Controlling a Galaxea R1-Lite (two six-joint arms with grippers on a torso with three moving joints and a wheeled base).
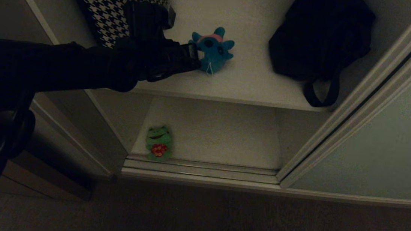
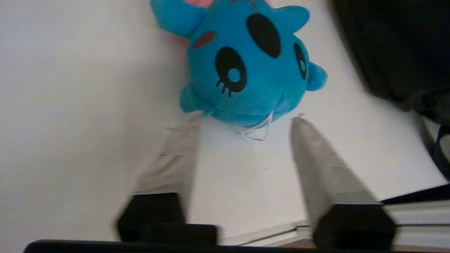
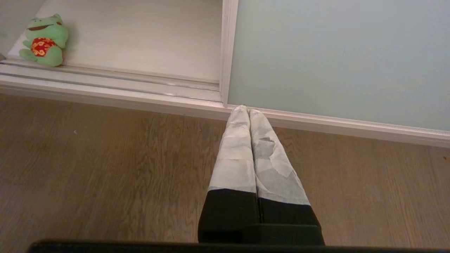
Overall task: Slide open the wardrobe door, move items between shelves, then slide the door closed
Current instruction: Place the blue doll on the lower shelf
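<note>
Left tool point(image 2: 242, 121) gapes empty beside blue plush point(image 2: 246, 66), between houndstooth cushion point(image 1: 120, 5) and black bag point(image 1: 320, 36).

Blue plush point(image 1: 213, 49) on upper shelf point(image 1: 238, 84), between cushion point(image 1: 119, 7) left, bag point(image 1: 320, 36) right; frog point(image 1: 158, 143) on bottom board point(image 1: 218, 135).

A home bedroom or dressing area: a built-in wardrobe with a sliding wardrobe door point(image 1: 376, 147) on floor tracks, white shelves point(image 1: 246, 85) holding plush toys point(image 1: 214, 48), a houndstooth cushion point(image 1: 118, 5) and black bag point(image 1: 318, 36), above wood-look flooring point(image 3: 105, 168).
</note>
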